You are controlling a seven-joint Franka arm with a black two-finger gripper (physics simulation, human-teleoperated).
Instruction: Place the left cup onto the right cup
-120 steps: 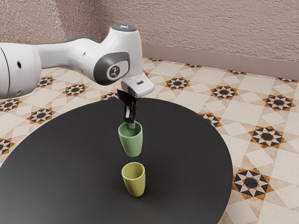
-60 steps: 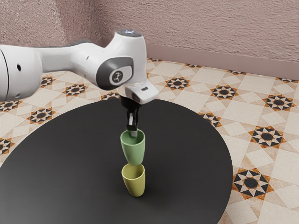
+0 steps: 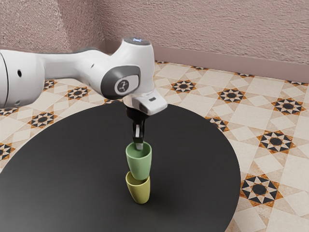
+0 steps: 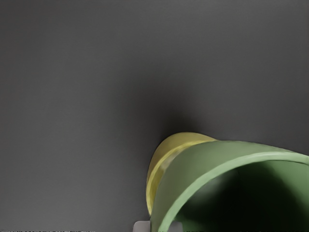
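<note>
My gripper (image 3: pixel 139 144) is shut on the far rim of a green cup (image 3: pixel 139 162), holding it upright. The green cup's base sits in the mouth of a yellow-green cup (image 3: pixel 138 190), which stands upright on the round black table (image 3: pixel 72 159) near its front. In the wrist view the green cup (image 4: pixel 231 188) looms large right under my hand, and the yellow-green cup's rim (image 4: pixel 166 159) peeks out from beneath it. How deep the green cup sits inside the other cannot be made out.
The black table spreads widely around the cups, with its edge (image 3: pixel 238 188) toward the exterior view's right. Patterned floor tiles (image 3: pixel 270 121) and a pink wall (image 3: pixel 217 24) lie beyond.
My hand has carried the green cup toward the front and down. A second ago it hung apart from the yellow-green cup; now its base is in that cup's mouth.
</note>
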